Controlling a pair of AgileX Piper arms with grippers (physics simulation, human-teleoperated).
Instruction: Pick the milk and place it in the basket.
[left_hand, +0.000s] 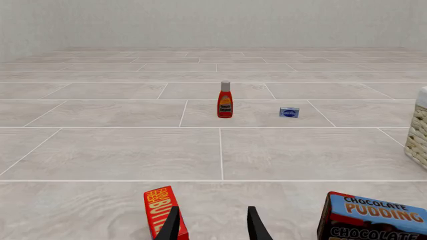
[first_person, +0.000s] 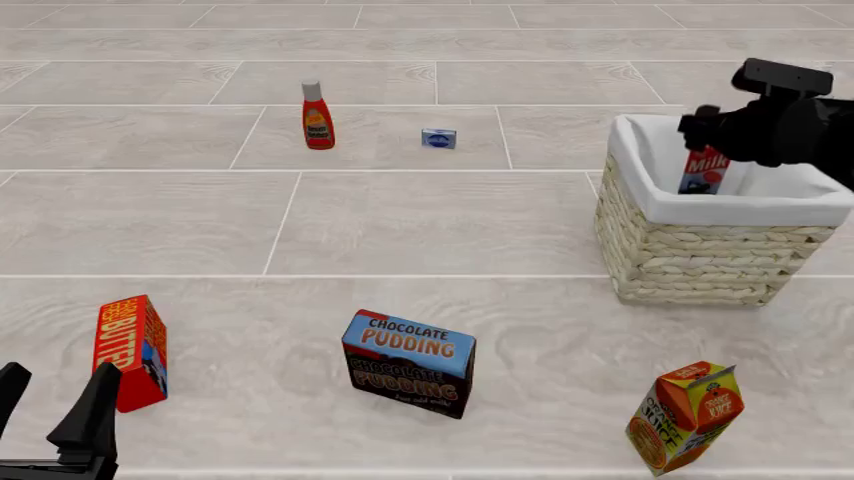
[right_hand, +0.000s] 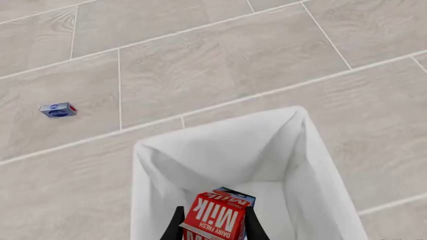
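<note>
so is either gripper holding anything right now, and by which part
The right gripper holds the milk by its upper sides, over the basket. The left gripper is open and holds nothing.

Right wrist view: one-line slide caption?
Right pincer holds the milk over the cloth-lined basket, a small blue box on the floor beyond.

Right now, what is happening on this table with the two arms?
The right gripper holds the milk between its fingers, over the inside of the basket. The carton is upright and partly below the rim, not yet released. The left gripper is open and holds nothing, low near the butter box. The chocolate pudding box, orange juice carton and ketchup bottle stand untouched.
</note>
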